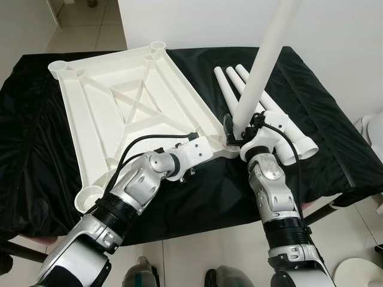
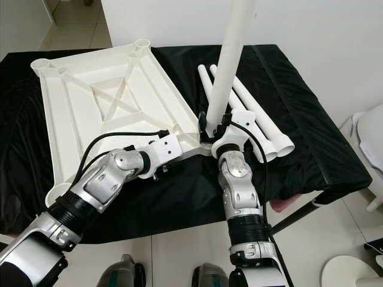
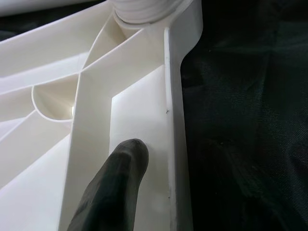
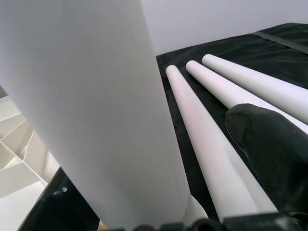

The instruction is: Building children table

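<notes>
Right pincer (image 1: 234,130), clamped on an upright leg (image 1: 263,66), is seating it in the tabletop (image 1: 128,104) corner socket, steadied by the left pincer (image 1: 206,149), grip unclear; turning the leg to screw it in is needed next.

- Counter (image 1: 335,137): covered by a black, slightly glossy cloth (image 1: 30,155), creased, hanging over the near edge.
- Wall (image 1: 335,36): plain white, directly behind the counter on the far right side.
- Floor (image 1: 197,251): pale tiles with thin grout lines; also seen past the counter at far left (image 1: 90,24).
- White round object (image 1: 359,275) on the floor, lower right; identity unclear.
- White furniture edge (image 1: 374,128) just right of the counter, partly cut off.
- Light: even, bright, soft shadows.
</notes>
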Robot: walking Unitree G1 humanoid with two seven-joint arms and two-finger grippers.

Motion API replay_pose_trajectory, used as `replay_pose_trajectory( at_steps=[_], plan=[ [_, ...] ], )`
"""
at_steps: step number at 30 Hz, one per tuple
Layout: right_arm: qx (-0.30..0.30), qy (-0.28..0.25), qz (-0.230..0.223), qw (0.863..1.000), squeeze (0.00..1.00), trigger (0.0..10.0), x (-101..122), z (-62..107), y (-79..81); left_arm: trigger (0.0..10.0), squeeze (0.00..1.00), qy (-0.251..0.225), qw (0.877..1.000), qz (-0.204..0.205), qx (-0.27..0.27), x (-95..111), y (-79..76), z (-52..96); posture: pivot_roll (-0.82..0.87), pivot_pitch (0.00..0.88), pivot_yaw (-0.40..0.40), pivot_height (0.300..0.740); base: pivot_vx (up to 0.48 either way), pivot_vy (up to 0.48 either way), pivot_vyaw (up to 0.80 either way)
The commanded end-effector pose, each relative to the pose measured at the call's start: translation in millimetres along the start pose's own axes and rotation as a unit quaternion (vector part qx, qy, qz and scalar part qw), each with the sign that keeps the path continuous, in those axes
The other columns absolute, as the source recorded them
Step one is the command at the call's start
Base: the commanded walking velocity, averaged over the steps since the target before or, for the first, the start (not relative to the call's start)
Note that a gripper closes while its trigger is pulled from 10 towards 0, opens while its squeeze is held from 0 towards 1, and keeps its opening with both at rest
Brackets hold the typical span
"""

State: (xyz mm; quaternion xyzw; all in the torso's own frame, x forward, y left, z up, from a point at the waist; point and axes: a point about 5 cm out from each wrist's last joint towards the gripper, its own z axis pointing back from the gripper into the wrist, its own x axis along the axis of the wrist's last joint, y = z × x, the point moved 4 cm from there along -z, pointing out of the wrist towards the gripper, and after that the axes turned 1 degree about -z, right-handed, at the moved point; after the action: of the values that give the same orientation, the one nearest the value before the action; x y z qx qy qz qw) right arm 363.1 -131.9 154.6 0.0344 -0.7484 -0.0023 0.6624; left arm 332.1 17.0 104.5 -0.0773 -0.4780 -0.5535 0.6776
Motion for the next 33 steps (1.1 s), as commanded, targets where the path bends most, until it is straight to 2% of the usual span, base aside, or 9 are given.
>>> replay_pose_trajectory(
  at_steps=[1,5,6,8,9,25,27,28,33],
  plan=[
    [-0.017,-0.013,0.0,1.0,0.0,10.0,5,-0.8,-10.4,10.0,0.0,0.035,0.999,0.004,0.012,-14,7.5,1.2,-0.09,0.0,0.022,0.74,0.0,0.0,0.0],
    [-0.013,-0.016,-0.001,1.0,0.0,10.0,6,-0.4,-8.8,8.7,0.0,0.034,0.999,0.01,0.005,-12,7.8,1.2,-0.09,0.0,0.025,0.74,0.0,0.0,0.0],
    [-0.012,-0.015,-0.002,1.0,0.0,10.0,6,-0.2,-8.6,2.5,0.0,0.03,0.999,0.017,0.003,-11,8.6,2.2,-0.09,0.0,0.025,0.74,0.0,0.0,0.0],
    [-0.012,-0.015,-0.002,1.0,0.0,10.0,6,-0.1,-8.6,2.5,0.0,0.027,0.999,0.021,0.001,-10,9.3,2.8,-0.09,0.0,0.025,0.74,0.0,0.0,0.0],
    [-0.009,-0.015,-0.003,1.0,0.0,10.0,6,-0.1,-7.6,0.0,0.0,0.025,0.999,0.019,-0.007,-10,8.5,3.7,-0.09,0.0,0.024,0.74,0.0,0.0,0.0],
    [0.12,0.013,-0.002,0.993,0.0,10.0,5,-5.8,-1.0,0.0,0.0,0.036,0.999,0.008,-0.03,-20,0.3,8.7,-0.08,0.0,0.022,0.74,0.0,0.0,0.0],
    [0.127,0.016,0.001,0.992,0.0,10.0,4,-5.6,-1.1,0.9,0.0,0.037,0.999,0.008,-0.03,-20,0.5,9.0,-0.08,0.0,0.022,0.74,0.0,0.0,0.0],
    [0.15,0.025,0.003,0.988,0.0,10.0,2,-4.9,-0.9,9.8,0.0,0.039,0.999,0.006,-0.03,-21,0.9,9.7,-0.08,0.0,0.023,0.74,0.0,0.0,0.0],
    [0.215,0.051,0.012,0.975,0.0,10.0,-4,-4.9,-7.5,10.0,0.0,0.045,0.999,0.002,-0.029,-24,3.1,11.2,-0.08,0.0,0.021,0.74,0.0,0.0,0.0]
  ],
)
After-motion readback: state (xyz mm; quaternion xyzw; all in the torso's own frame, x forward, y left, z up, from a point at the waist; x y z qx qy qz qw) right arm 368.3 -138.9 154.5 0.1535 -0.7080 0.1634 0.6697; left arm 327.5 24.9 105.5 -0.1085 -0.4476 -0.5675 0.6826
